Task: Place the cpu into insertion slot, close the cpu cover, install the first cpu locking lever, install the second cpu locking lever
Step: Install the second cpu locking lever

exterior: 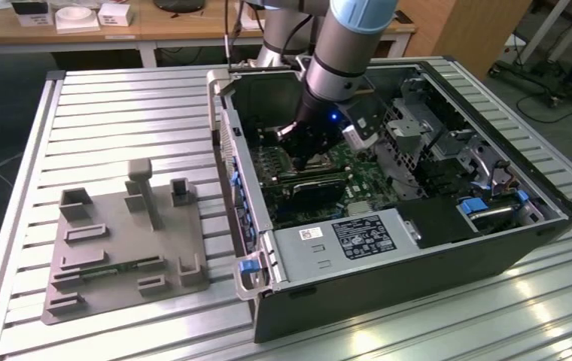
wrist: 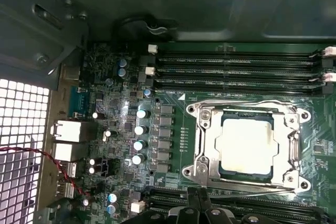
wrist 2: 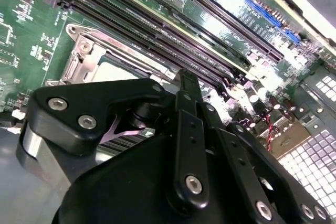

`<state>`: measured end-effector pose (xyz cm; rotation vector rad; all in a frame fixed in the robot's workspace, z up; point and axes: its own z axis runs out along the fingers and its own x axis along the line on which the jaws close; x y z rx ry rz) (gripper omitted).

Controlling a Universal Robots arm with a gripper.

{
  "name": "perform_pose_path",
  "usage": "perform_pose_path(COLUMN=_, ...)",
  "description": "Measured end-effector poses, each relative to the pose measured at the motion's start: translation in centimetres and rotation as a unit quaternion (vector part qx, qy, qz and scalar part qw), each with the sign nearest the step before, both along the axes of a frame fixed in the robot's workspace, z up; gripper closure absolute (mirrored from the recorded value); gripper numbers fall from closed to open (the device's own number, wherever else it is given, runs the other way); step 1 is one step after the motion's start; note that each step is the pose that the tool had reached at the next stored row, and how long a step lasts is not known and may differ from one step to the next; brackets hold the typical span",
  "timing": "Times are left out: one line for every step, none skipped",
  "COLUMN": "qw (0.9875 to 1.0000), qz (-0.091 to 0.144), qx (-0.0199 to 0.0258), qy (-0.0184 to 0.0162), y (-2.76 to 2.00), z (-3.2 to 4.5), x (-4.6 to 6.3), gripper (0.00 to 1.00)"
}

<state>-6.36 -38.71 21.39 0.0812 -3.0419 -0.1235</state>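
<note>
Ribbed metal surface carries the open computer case and, to the exterior view's left, a grey fixture tray. Behind it stands a wooden desk with small white boxes; grey floor around. Pincer is lowered inside the case over the green motherboard; its fingers are together. Cpu sits in the insertion slot, the cpu cover down flat around it.
</note>
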Motion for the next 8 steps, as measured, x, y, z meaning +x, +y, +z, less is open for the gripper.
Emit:
perform_pose_path(qw=1.0000, qz=0.000, qx=0.0004, qy=0.0000, y=0.00, z=-0.04, x=-0.05, gripper=0.89)
perform_pose_path(qw=1.0000, qz=0.000, qx=0.0006, qy=0.0000, y=-0.01, z=-0.07, x=-0.07, gripper=0.89)
perform_pose_path(qw=1.0000, qz=0.000, qx=0.0007, qy=0.0000, y=-0.01, z=-0.11, x=-0.08, gripper=0.89)
perform_pose_path(qw=1.0000, qz=0.000, qx=0.0009, qy=0.0000, y=-0.01, z=-0.14, x=-0.09, gripper=0.89)
perform_pose_path(qw=1.0000, qz=0.000, qx=0.0013, qy=0.0000, y=-0.01, z=-0.18, x=-0.11, gripper=0.89)
perform_pose_path(qw=1.0000, qz=0.000, qx=0.0019, qy=0.0000, y=-0.01, z=-0.22, x=-0.12, gripper=0.89)
perform_pose_path(qw=1.0000, qz=0.000, qx=0.0032, qy=0.0001, y=-0.01, z=-0.25, x=-0.14, gripper=0.89)
perform_pose_path(qw=1.0000, qz=0.000, qx=0.0054, qy=0.0000, y=-0.01, z=-0.28, x=-0.16, gripper=0.89)
